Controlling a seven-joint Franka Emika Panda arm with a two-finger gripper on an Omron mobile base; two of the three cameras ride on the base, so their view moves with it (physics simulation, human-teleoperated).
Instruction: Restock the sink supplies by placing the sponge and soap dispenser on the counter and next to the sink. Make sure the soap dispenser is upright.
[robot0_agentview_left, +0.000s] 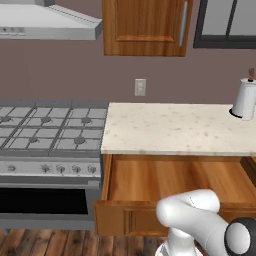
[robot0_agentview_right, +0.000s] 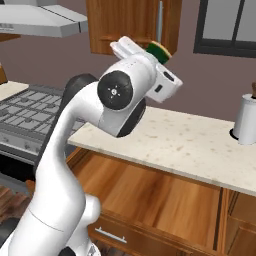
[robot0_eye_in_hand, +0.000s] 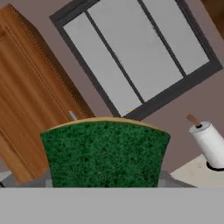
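Note:
My gripper (robot0_agentview_right: 158, 54) is raised high above the counter (robot0_agentview_right: 175, 145), shut on the sponge (robot0_agentview_right: 159, 51). Up there the sponge shows as a small green pad with a yellowish edge at the tip of the hand. In the hand view the sponge (robot0_eye_in_hand: 105, 153) is close up with its dark green face toward the camera, and the grey fingers of the gripper (robot0_eye_in_hand: 105, 181) show across its lower edge. The beige speckled counter (robot0_agentview_left: 175, 127) lies to the right of the stove. The soap dispenser and the sink are out of view.
A wooden drawer (robot0_agentview_left: 170, 185) stands pulled open under the counter, in front of the arm. A white paper-towel roll (robot0_agentview_left: 245, 100) stands at the counter's far right. A gas stove (robot0_agentview_left: 45, 130) is on the left. An upper cabinet (robot0_agentview_left: 145, 27) and a window (robot0_eye_in_hand: 135, 52) hang above.

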